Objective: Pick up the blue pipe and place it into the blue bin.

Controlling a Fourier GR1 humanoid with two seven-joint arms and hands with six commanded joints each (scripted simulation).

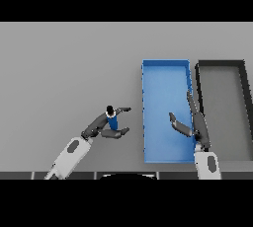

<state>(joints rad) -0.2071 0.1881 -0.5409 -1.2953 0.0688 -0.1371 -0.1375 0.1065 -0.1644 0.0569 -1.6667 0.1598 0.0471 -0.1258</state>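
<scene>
A short blue pipe [112, 121] with a dark top stands upright on the grey table, left of the blue bin [165, 70]. My left hand [101, 124] reaches it from the lower left, with fingers above it and the thumb below, curled round the pipe. My right hand [193, 122] hovers over the bin's right side, fingers straight and pointing away from me, thumb spread to the left, holding nothing. The bin looks empty inside.
A dark grey bin [244, 88] stands directly to the right of the blue one, their long sides nearly touching. The grey table [64, 68] stretches to the left and behind the pipe.
</scene>
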